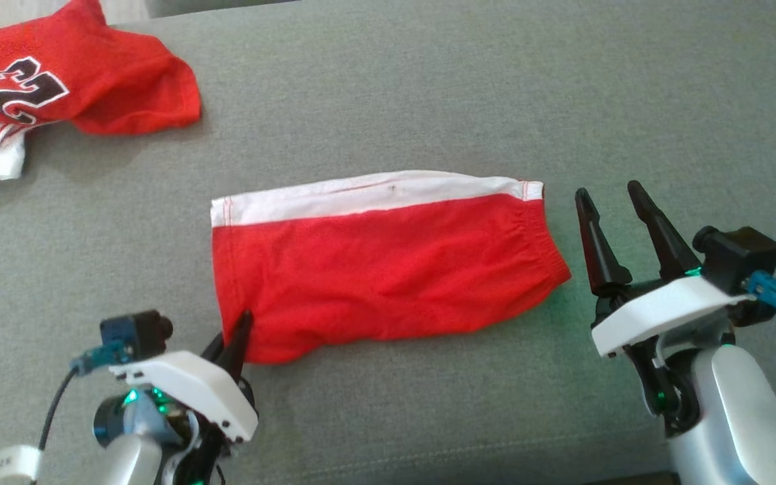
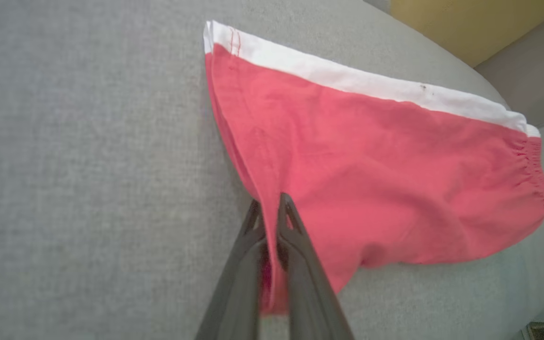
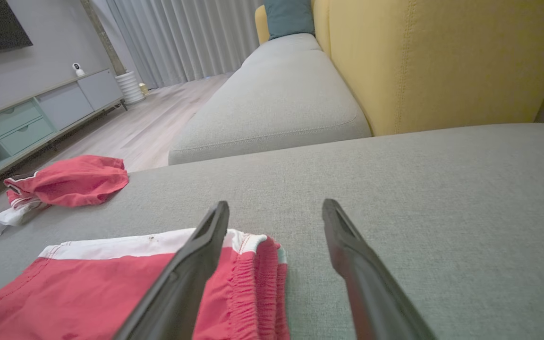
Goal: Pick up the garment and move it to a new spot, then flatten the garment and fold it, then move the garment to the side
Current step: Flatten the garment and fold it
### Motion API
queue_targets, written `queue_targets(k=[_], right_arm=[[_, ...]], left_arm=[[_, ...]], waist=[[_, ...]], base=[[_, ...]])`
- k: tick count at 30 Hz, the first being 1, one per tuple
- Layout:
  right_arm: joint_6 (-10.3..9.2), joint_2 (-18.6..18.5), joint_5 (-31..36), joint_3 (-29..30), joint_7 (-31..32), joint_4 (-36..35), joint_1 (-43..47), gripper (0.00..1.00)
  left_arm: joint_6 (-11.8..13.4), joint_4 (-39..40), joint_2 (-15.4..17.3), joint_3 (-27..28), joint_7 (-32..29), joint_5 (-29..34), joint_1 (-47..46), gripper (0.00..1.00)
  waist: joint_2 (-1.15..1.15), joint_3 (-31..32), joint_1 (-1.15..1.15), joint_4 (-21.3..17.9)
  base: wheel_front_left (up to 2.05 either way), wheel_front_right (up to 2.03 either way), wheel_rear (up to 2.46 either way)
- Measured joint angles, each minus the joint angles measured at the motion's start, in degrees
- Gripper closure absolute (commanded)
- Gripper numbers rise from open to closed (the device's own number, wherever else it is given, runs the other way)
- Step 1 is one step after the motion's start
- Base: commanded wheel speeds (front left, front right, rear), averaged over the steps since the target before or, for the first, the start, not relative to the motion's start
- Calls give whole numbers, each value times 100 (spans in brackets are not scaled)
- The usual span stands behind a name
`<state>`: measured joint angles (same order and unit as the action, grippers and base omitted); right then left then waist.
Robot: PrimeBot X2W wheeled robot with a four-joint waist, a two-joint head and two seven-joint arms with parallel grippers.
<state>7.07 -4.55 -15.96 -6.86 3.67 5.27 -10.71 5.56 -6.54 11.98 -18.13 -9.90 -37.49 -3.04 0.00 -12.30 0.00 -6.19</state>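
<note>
The garment (image 1: 388, 259) is a pair of red shorts with a white band along its far edge, lying folded on the grey cushion. My left gripper (image 1: 240, 330) is shut on the garment's near left corner; in the left wrist view the red cloth (image 2: 371, 165) runs down between the closed fingers (image 2: 295, 236). My right gripper (image 1: 613, 195) stands open just right of the elastic waistband, apart from it. From the right wrist, the waistband (image 3: 258, 283) lies beside the left finger (image 3: 206, 245), with bare cushion between the two fingers.
A second red garment (image 1: 85, 74) with a number print lies crumpled over white cloth at the far left corner of the grey cushion (image 1: 496, 101). A yellow backrest (image 3: 442, 61) rises beyond the cushion; wooden floor (image 3: 158, 123) lies off its far left edge.
</note>
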Motion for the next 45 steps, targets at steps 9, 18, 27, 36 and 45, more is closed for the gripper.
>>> queue_targets(k=[9,18,27,36,45], right_arm=[[0,-110,0,-20,226,14,-30,0],[0,-303,16,-1,519,170,-33,0],[0,-631,-3,-275,1463,506,-59,0],[0,-736,-249,-604,1914,1257,-638,0],[0,-879,-514,-625,2416,2286,-1107,0]], left_arm=[[100,-208,-116,12,242,-48,56,0],[108,-244,-41,27,1028,382,47,0],[494,354,120,11,1841,1122,87,0],[662,527,-29,1,2061,1111,510,0],[698,478,-129,-148,2125,1111,510,0]], waist=[[0,47,0,3],[0,196,0,-12],[0,466,0,177],[0,531,0,498],[0,429,0,842]], base=[[0,0,0],[0,0,0],[0,0,0],[0,0,0],[0,0,0]])
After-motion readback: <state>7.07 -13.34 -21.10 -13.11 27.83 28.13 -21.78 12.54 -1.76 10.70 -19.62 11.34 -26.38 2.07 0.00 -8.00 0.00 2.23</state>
